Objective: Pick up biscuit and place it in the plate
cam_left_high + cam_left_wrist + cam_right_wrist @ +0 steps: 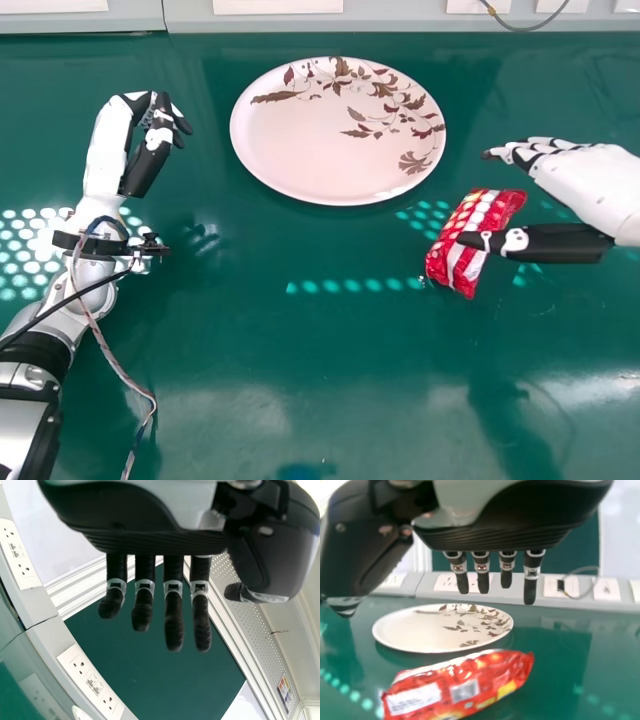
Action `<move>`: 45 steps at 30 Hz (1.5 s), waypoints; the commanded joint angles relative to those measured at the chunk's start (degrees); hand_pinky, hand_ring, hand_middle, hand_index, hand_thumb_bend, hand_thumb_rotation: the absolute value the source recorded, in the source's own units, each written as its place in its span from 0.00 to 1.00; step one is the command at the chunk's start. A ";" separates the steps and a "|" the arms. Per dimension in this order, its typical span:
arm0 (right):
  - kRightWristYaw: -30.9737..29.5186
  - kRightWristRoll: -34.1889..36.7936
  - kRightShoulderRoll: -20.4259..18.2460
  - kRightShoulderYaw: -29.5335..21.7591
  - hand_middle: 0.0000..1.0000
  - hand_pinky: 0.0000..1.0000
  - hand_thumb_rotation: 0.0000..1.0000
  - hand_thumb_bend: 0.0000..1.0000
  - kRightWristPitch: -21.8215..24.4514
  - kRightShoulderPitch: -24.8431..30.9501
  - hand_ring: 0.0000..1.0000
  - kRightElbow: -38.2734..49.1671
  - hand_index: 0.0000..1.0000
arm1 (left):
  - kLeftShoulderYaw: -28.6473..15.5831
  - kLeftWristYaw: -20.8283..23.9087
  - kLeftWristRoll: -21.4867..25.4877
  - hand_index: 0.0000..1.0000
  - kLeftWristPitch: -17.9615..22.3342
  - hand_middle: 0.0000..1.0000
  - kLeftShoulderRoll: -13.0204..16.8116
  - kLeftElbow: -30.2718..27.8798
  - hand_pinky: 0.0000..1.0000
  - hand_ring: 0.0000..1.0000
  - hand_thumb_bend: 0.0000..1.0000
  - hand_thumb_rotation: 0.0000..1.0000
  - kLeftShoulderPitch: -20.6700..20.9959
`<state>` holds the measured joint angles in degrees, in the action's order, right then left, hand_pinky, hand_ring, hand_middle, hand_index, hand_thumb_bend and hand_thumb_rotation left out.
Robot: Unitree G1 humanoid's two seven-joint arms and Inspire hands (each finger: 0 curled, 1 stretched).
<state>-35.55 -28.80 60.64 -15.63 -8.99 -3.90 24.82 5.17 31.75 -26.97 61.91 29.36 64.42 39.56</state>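
Left hand (146, 163) at left, fingers curled over toward the thumb. Plate (300, 150) in the far middle. Biscuit packet (474, 236) on the table (300, 350), right of the plate and nearer. Right hand (596, 186) at right, fingers and thumb apart.

The left arm (38, 350) comes in from the head view's lower left corner, its hand (106, 150) raised at the far end — fingers (173, 622) curled over toward the thumb (252, 594). The right hand (590, 180) enters from the right edge, pointing across toward the left, its fingers nearly straight — the dark thumb (560, 243) stretched out, well separated from them.
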 commanded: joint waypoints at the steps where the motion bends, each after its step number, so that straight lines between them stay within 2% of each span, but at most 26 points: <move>1: -0.54 -0.40 1.75 0.63 1.00 0.82 0.31 1.00 -1.60 -1.39 0.99 -0.75 1.00 | -0.08 -1.04 0.80 0.34 -0.01 0.26 -0.22 0.40 0.14 0.18 0.29 0.28 -0.40; 4: -1.37 -0.54 2.74 1.41 1.00 0.82 0.30 1.00 -2.42 -2.93 0.98 -1.19 1.00 | -0.24 -1.70 1.27 0.34 0.11 0.28 -0.39 0.22 0.17 0.21 0.28 0.27 -0.49; 9: -1.41 -1.33 4.20 3.63 1.00 0.81 0.29 1.00 -6.02 -5.93 0.97 -2.55 1.00 | -0.08 -0.98 0.67 0.34 0.60 0.24 -0.06 0.13 0.12 0.16 0.28 0.25 -0.58; 15: 0.50 -5.92 6.75 6.81 1.00 0.81 0.32 1.00 -13.47 -9.85 0.95 -5.53 1.00 | -0.01 -0.93 0.45 0.34 0.25 0.27 0.24 0.04 0.14 0.19 0.28 0.28 -0.68; 18: 3.69 -9.01 7.64 8.30 1.00 0.78 0.28 1.00 -19.04 -12.27 0.96 -7.83 1.00 | -0.05 -1.28 0.69 0.34 0.26 0.25 0.11 0.04 0.13 0.17 0.29 0.27 -0.65; 20: 5.37 -10.11 8.08 9.36 1.00 0.78 0.27 1.00 -22.36 -13.86 0.99 -9.63 1.00 | -0.08 -1.42 0.80 0.34 0.13 0.28 0.06 -0.12 0.16 0.20 0.28 0.30 -0.66; 27: 7.95 -13.60 8.58 12.67 1.00 0.76 0.25 1.00 -29.18 -19.08 1.00 -14.02 1.00 | -0.06 -1.81 0.87 0.34 0.23 0.26 0.17 -0.07 0.14 0.18 0.29 0.33 -0.61; 34: 9.23 -16.64 9.36 15.60 1.00 0.81 0.26 1.00 -35.29 -24.19 1.00 -17.49 1.00 | -0.13 -2.20 0.95 0.34 -0.45 0.28 0.08 -0.62 0.17 0.21 0.28 0.34 -0.79; 41: 6.73 -16.24 9.85 18.37 1.00 0.89 0.26 1.00 -38.13 -28.53 1.00 -19.61 1.00 | -0.45 -3.12 1.67 0.34 -0.88 0.26 -0.08 -1.32 0.14 0.18 0.27 0.28 -1.29; 45: 5.38 -15.18 9.92 18.96 1.00 0.90 0.26 1.00 -38.68 -30.27 1.00 -19.85 1.00 | -0.54 -3.49 1.82 0.34 -0.74 0.24 -0.08 -1.36 0.13 0.17 0.27 0.27 -1.39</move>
<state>-29.58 -45.05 69.41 2.89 -47.10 -33.08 5.21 5.11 28.71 -26.05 61.06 29.42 63.37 39.39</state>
